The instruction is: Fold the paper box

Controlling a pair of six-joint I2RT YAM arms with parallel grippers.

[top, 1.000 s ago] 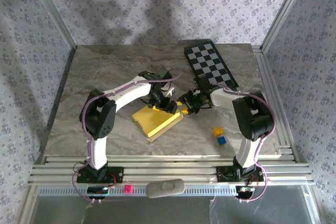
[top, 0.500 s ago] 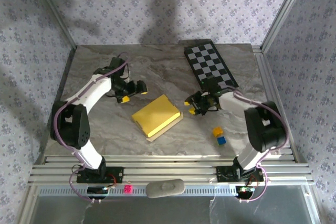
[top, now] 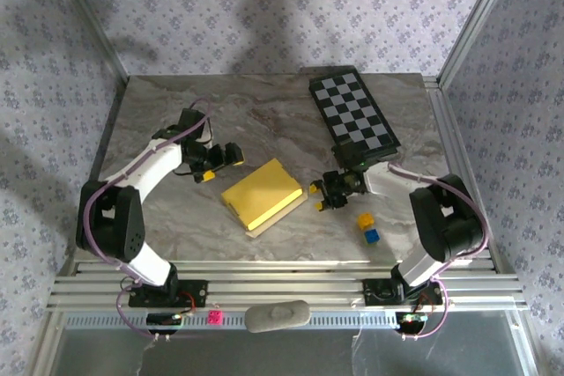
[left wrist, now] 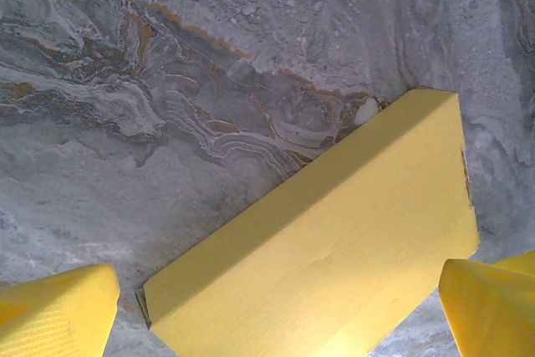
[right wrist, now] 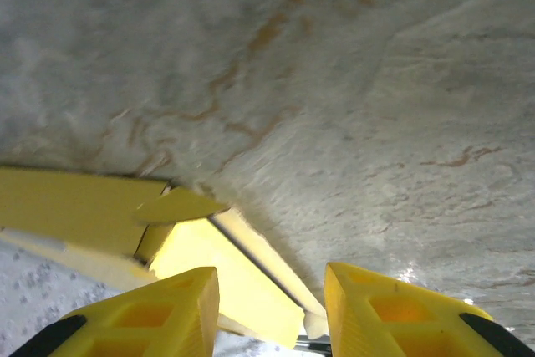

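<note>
The paper box (top: 262,193) lies with its lid folded over but not fully closed in the middle of the table, yellow on top, with a paler flap edge (top: 275,220) showing under its near side. My left gripper (top: 225,158) hovers just left of the box, open, with nothing in it. In the left wrist view the box (left wrist: 334,240) lies ahead between the two yellow fingertips (left wrist: 58,311). My right gripper (top: 322,194) sits low at the box's right end, a small gap from it. Its jaws stand apart and hold nothing; the right wrist view shows the box's open end flap (right wrist: 230,277) just beyond them.
A black-and-white chequered board (top: 354,116) lies at the back right. A small yellow cube (top: 365,219) and a blue cube (top: 371,235) sit near the right arm's base. A grey oval object (top: 278,314) rests on the front rail.
My left arm has swung off the box to the left and its gripper has opened a little wider. My right gripper has drawn back slightly from the box's right end.
</note>
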